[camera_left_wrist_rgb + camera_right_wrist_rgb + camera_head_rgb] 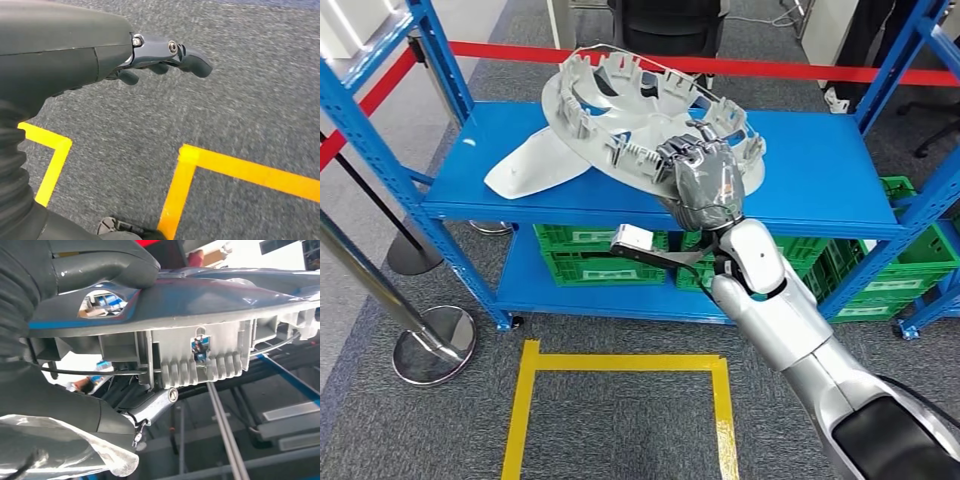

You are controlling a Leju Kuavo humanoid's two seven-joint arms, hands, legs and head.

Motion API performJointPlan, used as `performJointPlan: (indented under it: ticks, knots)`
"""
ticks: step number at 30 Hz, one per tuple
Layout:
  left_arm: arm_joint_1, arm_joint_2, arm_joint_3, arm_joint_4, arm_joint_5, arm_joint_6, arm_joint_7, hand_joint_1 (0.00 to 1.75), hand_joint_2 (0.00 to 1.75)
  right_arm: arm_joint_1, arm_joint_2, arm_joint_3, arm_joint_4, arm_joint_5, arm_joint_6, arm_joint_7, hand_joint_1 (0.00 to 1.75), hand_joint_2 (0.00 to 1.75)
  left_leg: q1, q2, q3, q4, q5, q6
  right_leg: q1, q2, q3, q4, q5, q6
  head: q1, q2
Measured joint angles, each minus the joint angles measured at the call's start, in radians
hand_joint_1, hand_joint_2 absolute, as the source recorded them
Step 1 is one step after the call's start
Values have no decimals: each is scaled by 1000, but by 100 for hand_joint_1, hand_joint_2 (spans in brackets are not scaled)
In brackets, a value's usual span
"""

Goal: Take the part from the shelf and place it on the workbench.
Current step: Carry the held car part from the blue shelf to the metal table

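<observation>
On the blue shelf's (818, 170) top board, a large pale grey ribbed part (622, 115) lies tilted, its far edge raised, and beside it on the left lies a flat white piece (535, 165). The right robot hand (701, 180) grips the part's near right rim, fingers curled over the ribbed edge; the right wrist view shows the thumb and fingers on opposite sides of that rim (196, 340). Green crates (576, 255) sit on the lower board. The left robot hand (166, 55) hangs above the grey carpet (241, 100), holding nothing, fingers loosely bent and apart. Yellow tape (622, 362) marks a square on the floor near the shelf, and a red barrier strip (773, 68) runs along the far side.
</observation>
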State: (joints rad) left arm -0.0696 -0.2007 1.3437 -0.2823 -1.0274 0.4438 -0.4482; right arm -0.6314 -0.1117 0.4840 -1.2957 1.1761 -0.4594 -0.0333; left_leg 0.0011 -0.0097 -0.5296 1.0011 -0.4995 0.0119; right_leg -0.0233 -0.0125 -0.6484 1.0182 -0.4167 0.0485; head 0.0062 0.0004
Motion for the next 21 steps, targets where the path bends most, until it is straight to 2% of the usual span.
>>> performJointPlan:
  ticks: [1,2,4,5,6,7,8,9,10,11,12,13,15,16,17,19,20,21]
  knots:
    - [0,0,0,0,-2,-1,0,0,175,-3,0,2,4,-1,3,0,175,175,1,2,-8,-3,11,9,0,2,-10,14,-20,4,1,0]
    - [1,0,0,0,-4,-1,0,0,175,-6,0,4,9,-3,6,0,175,175,2,3,-18,-6,23,17,-1,4,-24,46,-58,5,3,0]
    - [0,1,0,0,-8,-1,0,0,175,-15,0,8,18,-7,12,0,175,175,0,4,-44,-6,45,27,0,8,-58,166,-156,6,6,0]
    - [0,1,0,0,-10,-1,0,0,175,-19,0,11,23,-9,15,0,175,175,-3,4,-59,-4,55,28,1,8,-69,230,-186,6,6,0]
    - [0,1,0,0,-12,-1,2,0,175,-22,0,14,28,-11,17,0,175,175,-5,4,-74,-3,66,29,2,9,-70,274,-194,6,6,0]
    - [0,0,0,0,-15,-1,3,0,175,-26,1,18,34,-13,19,0,175,175,-7,4,-89,-1,76,29,3,9,-57,288,-179,4,6,0]
    - [0,0,0,0,-18,0,5,0,175,-30,2,21,39,-15,21,0,175,175,-8,4,-102,2,85,28,4,9,-28,266,-151,2,6,0]
    - [0,0,-1,0,-21,0,7,0,175,-34,4,24,43,-17,22,0,175,175,-9,4,-115,6,94,26,5,9,18,213,-124,-2,6,0]
    - [0,0,-1,0,-23,0,10,0,175,-39,5,26,45,-20,22,1,175,175,-10,4,-127,11,101,23,7,9,75,139,-116,-6,6,0]
    - [1,-1,-1,0,-25,0,11,0,175,-42,5,28,47,-23,22,3,175,175,-11,3,-136,16,109,19,9,8,125,66,-122,-10,5,0]
    - [2,-1,-1,0,-28,1,13,0,175,-43,6,29,47,-25,22,5,175,175,-12,3,-144,19,117,14,12,9,160,12,-133,-13,5,0]
    - [3,-1,-1,0,-30,3,15,0,175,-42,6,29,47,-28,22,7,175,175,-11,3,-148,19,127,9,14,9,177,-19,-145,-15,5,0]
    - [6,0,-2,0,-38,11,19,0,175,-36,6,29,47,-36,20,11,175,175,-9,3,-154,17,138,-3,14,9,165,-27,-134,-23,5,0]
    - [8,1,-3,0,-43,14,20,0,175,-30,6,28,48,-42,16,13,175,175,-7,4,-158,25,121,-9,12,8,157,-28,-124,-31,5,0]
    - [11,2,-4,0,-46,17,19,0,175,-22,5,26,48,-48,12,14,175,175,-5,4,-165,52,84,-16,10,7,148,-30,-112,-39,3,0]
    - [14,3,-6,0,-50,21,16,0,175,-3,2,21,49,-62,5,13,175,175,1,4,-188,160,-21,-29,8,5,126,-29,-89,-48,0,0]
    - [14,3,-7,0,-50,23,15,0,175,7,-1,18,50,-71,6,12,175,175,4,4,-197,226,-59,-34,8,5,112,-28,-79,-49,-1,0]
    - [14,3,-7,0,-50,26,14,0,175,17,-4,15,51,-81,9,12,175,175,6,4,-201,279,-74,-38,9,4,96,-24,-69,-49,-1,0]
